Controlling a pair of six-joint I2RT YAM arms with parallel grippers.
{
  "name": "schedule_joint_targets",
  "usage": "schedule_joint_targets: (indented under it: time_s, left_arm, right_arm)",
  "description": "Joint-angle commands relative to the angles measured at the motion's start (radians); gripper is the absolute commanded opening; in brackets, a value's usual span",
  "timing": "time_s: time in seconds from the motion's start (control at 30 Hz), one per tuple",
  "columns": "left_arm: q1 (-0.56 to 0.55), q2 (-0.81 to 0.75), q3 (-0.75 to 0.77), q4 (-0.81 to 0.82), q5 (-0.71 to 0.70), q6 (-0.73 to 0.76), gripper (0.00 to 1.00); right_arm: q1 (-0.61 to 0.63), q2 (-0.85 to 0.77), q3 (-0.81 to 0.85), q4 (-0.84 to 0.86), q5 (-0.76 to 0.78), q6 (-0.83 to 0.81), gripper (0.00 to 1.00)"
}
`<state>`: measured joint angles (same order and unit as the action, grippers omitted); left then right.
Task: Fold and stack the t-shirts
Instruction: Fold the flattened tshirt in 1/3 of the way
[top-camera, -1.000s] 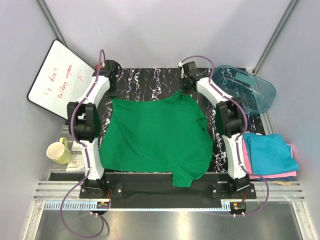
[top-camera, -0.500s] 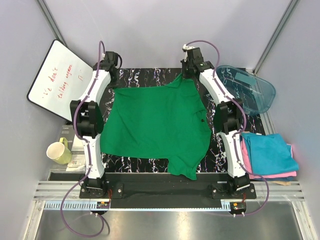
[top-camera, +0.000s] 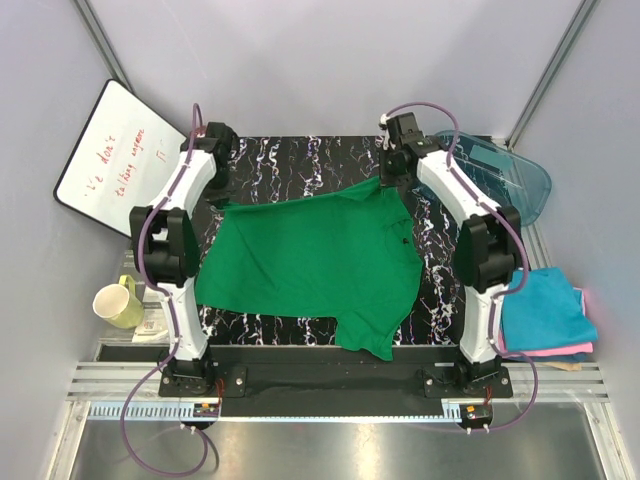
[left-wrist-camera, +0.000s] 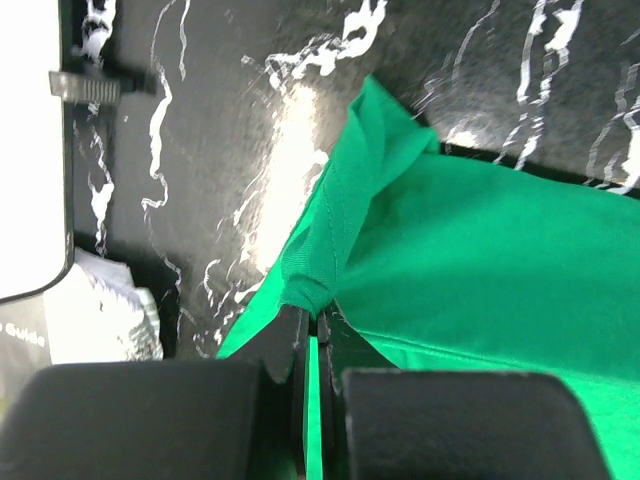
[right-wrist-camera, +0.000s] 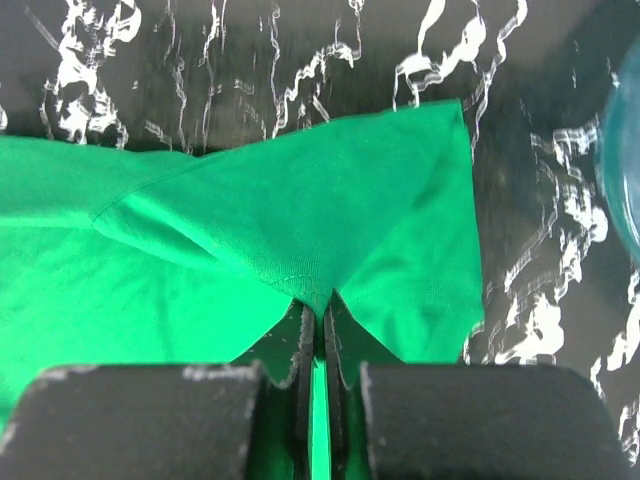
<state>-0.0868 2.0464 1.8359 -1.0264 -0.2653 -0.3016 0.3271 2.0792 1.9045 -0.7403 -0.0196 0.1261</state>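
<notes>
The bright green t-shirt (top-camera: 310, 260) is spread over the black marbled table (top-camera: 300, 165), its far edge lifted. My left gripper (top-camera: 217, 197) is shut on the shirt's far left corner; the cloth (left-wrist-camera: 330, 250) is pinched between its fingers (left-wrist-camera: 285, 340). My right gripper (top-camera: 392, 178) is shut on the far right corner; the green cloth (right-wrist-camera: 320, 230) bunches at its fingers (right-wrist-camera: 303, 330). A sleeve (top-camera: 365, 340) hangs toward the near edge. Folded teal-blue (top-camera: 545, 305) and pink (top-camera: 550, 351) shirts are stacked at the right, with a tan edge (top-camera: 570, 366) under them.
A clear teal plastic tub (top-camera: 500, 180) stands at the back right, close to my right arm. A whiteboard (top-camera: 115, 155) leans at the far left. A yellow-green mug (top-camera: 120, 303) sits left of the table. A black rail (top-camera: 320, 360) runs along the near edge.
The right gripper has raised the shirt's far right corner higher. The right arm has swung out to the right, the left gripper slightly outward.
</notes>
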Motion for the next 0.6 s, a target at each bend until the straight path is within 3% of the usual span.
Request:
schedule_joint_targets:
  time_s: [0.0,0.47,0.5,0.53,0.57]
  left_arm:
    - [0.015,-0.034,0.016,-0.067,-0.041,-0.03,0.0]
    - [0.019,0.057,-0.018,-0.124,-0.051,-0.041,0.0]
    - [0.019,0.064,-0.01,-0.138,-0.046,-0.041,0.09]
    - [0.021,0.072,-0.007,-0.149,-0.048,-0.045,0.33]
    - [0.021,0.08,-0.004,-0.159,-0.055,-0.062,0.74]
  right_arm:
    - [-0.002,-0.157,-0.108,-0.004,-0.022,0.055,0.0]
    - [0.0,-0.274,-0.458,-0.047,-0.086,0.063,0.0]
    - [0.0,-0.271,-0.469,-0.048,-0.082,0.063,0.0]
    - [-0.002,-0.263,-0.482,-0.053,-0.082,0.06,0.0]
    - [0.0,-0.258,-0.489,-0.054,-0.086,0.058,0.0]
